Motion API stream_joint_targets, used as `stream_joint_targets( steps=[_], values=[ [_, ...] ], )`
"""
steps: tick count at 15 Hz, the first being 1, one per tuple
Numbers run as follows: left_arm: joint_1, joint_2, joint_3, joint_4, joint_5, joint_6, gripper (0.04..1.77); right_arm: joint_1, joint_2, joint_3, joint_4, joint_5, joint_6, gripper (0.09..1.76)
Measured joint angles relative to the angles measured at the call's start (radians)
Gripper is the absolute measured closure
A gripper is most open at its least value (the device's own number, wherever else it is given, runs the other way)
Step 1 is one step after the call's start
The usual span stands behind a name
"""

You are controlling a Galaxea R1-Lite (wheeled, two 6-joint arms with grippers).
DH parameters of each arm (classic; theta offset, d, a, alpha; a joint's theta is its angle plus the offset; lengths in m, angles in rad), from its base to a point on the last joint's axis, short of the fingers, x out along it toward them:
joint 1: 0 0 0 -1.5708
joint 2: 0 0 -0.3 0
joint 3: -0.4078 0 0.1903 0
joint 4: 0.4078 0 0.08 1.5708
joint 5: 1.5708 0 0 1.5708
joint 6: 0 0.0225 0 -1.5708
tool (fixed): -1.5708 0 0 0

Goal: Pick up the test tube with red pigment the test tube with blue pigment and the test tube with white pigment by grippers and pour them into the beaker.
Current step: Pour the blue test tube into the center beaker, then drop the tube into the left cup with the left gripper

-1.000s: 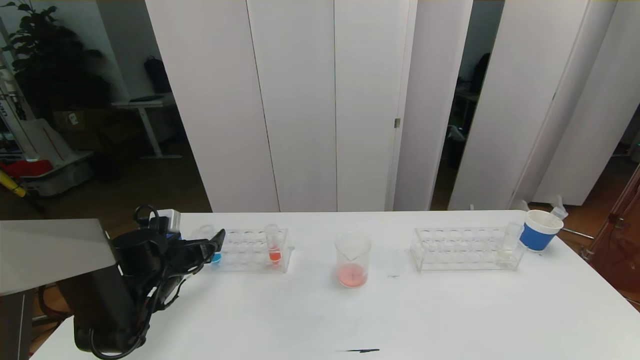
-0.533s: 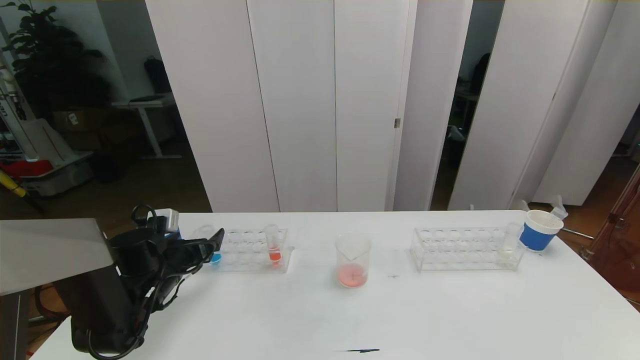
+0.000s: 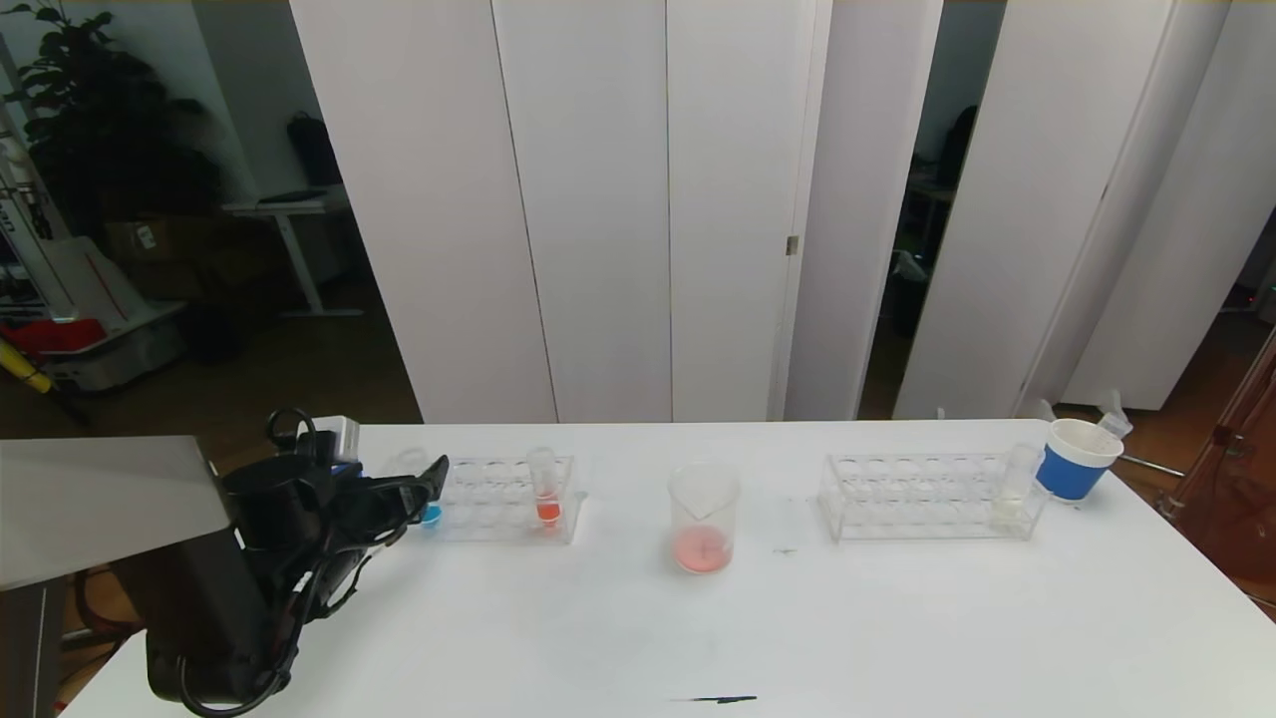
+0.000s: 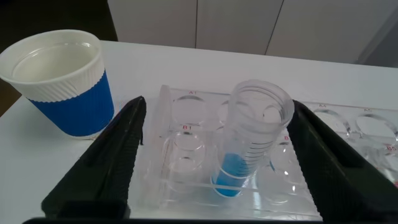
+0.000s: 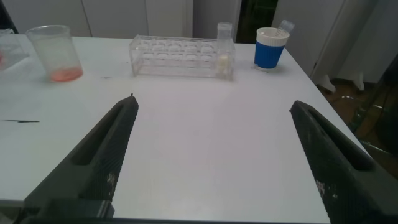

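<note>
The test tube with blue pigment (image 4: 249,149) stands in the second hole from the end of the left rack (image 4: 186,163), between the fingers of my open left gripper (image 4: 217,106). One finger (image 4: 323,155) is close beside the tube's rim; the other stands well apart. In the head view the left gripper (image 3: 431,484) is at that rack's left end, over the blue tube (image 3: 431,514). The red tube (image 3: 544,494) stands further along the rack. The beaker (image 3: 704,519) holds a little pink-red liquid. The white tube (image 3: 1012,489) sits in the right rack (image 3: 927,499). My right gripper (image 5: 212,102) hangs open over bare table.
A blue-banded paper cup (image 4: 62,81) stands right beside the left rack's end. Another cup (image 3: 1075,459) sits past the right rack, near the table's right edge. A short dark mark (image 3: 723,699) lies near the front edge.
The left arm wobbles slightly in place at the rack's end. Tubes, beaker and racks stay where they were.
</note>
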State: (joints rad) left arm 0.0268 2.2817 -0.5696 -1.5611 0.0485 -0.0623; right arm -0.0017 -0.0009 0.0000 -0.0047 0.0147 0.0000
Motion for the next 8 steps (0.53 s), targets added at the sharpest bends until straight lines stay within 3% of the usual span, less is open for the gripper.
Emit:
stream_joint_targets(
  steps=[1, 3, 4, 5, 6, 8],
  values=[
    [-0.001, 0.002, -0.002, 0.0, 0.0, 0.0, 0.45, 0.0, 0.0, 0.0, 0.0, 0.0, 0.0, 0.1],
    [-0.005, 0.004, -0.005, 0.0, -0.007, 0.0, 1.26, 0.0, 0.0, 0.0, 0.0, 0.0, 0.0, 0.1],
    [-0.002, 0.004, -0.005, 0.001, -0.007, -0.001, 1.41, 0.0, 0.0, 0.0, 0.0, 0.0, 0.0, 0.1],
    [-0.002, 0.004, -0.006, 0.0, -0.007, 0.0, 1.35, 0.0, 0.0, 0.0, 0.0, 0.001, 0.0, 0.1],
    [-0.001, 0.004, -0.006, 0.0, -0.004, 0.0, 1.12, -0.001, 0.0, 0.0, 0.0, 0.0, 0.0, 0.1],
    [-0.001, 0.006, -0.007, 0.0, -0.003, 0.0, 1.24, 0.0, 0.0, 0.0, 0.0, 0.0, 0.0, 0.1]
  ],
)
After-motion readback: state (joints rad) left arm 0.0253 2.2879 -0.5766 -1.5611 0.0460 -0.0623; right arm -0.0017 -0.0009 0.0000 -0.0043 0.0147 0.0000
